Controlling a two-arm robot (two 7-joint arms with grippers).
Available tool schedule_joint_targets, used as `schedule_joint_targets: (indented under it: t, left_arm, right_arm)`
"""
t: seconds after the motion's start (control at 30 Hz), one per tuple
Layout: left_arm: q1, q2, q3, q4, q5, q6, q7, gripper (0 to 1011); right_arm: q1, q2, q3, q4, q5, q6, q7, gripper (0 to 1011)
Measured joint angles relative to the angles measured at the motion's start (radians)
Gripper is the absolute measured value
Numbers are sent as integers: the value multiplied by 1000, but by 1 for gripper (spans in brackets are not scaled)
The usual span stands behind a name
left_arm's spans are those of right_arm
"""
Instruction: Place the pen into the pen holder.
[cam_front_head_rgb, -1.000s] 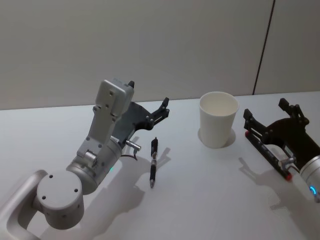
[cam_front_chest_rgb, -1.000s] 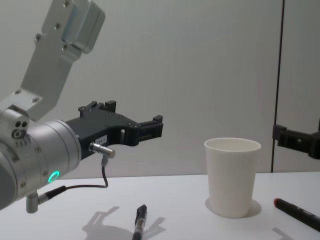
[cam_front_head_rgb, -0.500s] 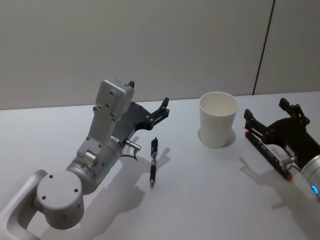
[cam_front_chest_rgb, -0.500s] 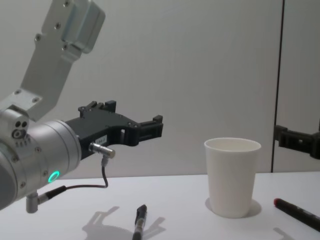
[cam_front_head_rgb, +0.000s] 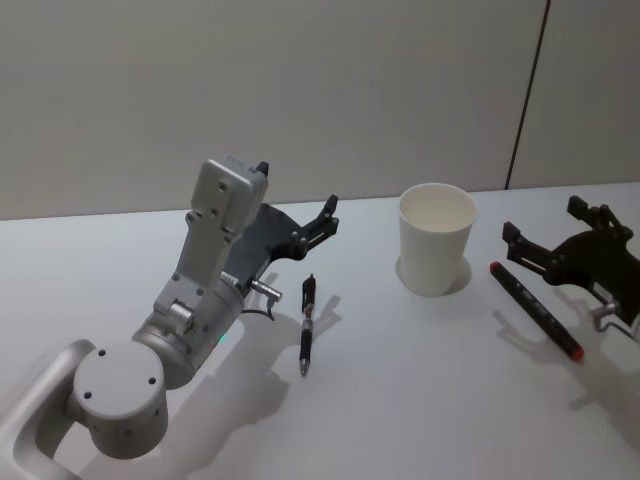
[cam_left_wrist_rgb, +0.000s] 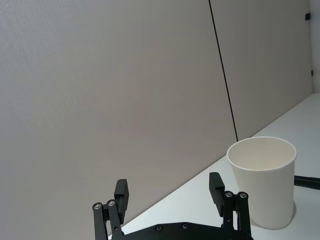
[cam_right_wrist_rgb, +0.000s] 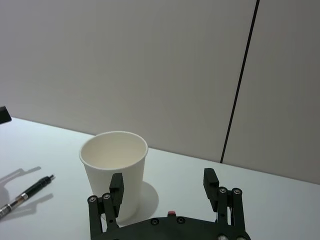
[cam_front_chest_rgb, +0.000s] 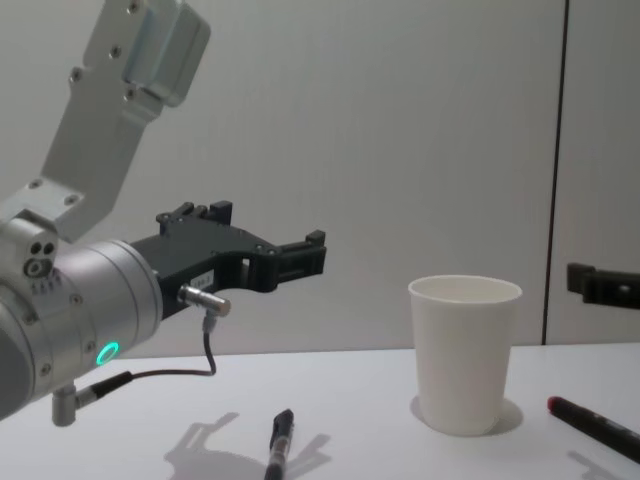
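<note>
The cup (cam_front_head_rgb: 437, 238) stands upright on the white table (cam_front_head_rgb: 400, 400), toward its far side. We see two pens lying flat on the table, neither touching the cup. A black pen (cam_front_head_rgb: 307, 325) lies well to its left. A red-tipped pen (cam_front_head_rgb: 535, 310) lies near its right side, with one red end close to the cup's foot. Our left gripper (cam_left_wrist_rgb: 169, 186) hangs raised above the table near the black pen's far end. Its fingers are spread wide, it holds nothing, and it is aimed toward the cup. Our right gripper (cam_right_wrist_rgb: 163, 179) hovers just right of the red-tipped pen. Its fingers are likewise spread and empty, and it faces the cup.
</note>
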Motion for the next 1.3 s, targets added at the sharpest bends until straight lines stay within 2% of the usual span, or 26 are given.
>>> schedule_joint_targets:
  t: [0.3, 0.37, 0.4, 0.5, 0.53, 0.57, 0.6, 0.9, 1.3]
  left_arm:
    - [0, 0, 0, 0, 0, 0, 0, 1001]
    - [0, 0, 0, 0, 0, 0, 0, 1001]
    - [0, 0, 0, 0, 0, 0, 0, 1001]
    - [0, 0, 0, 0, 0, 0, 0, 1001]
    - [0, 0, 0, 0, 0, 0, 0, 1001]
    - [0, 0, 0, 0, 0, 0, 0, 1001]
    - [0, 0, 0, 0, 0, 0, 0, 1001]
    - [0, 0, 0, 0, 0, 0, 0, 1001]
    - [0, 0, 0, 0, 0, 0, 0, 1001]
  right_arm:
    - [41, 39, 32, 36, 35, 108, 65, 1001]
    - [53, 45, 39, 46, 46, 142, 73, 1002]
    - [53, 45, 39, 46, 46, 142, 73, 1002]
    - [72, 50, 45, 62, 64, 201, 81, 1001]
    - [72, 50, 45, 62, 64, 201, 81, 1001]
    - [84, 50, 46, 70, 74, 239, 83, 1002]
    - [84, 50, 46, 70, 74, 239, 83, 1002]
    - [149, 34, 37, 101, 84, 377, 87, 1002]
    - [242, -4, 4, 152, 46, 521, 95, 1001]
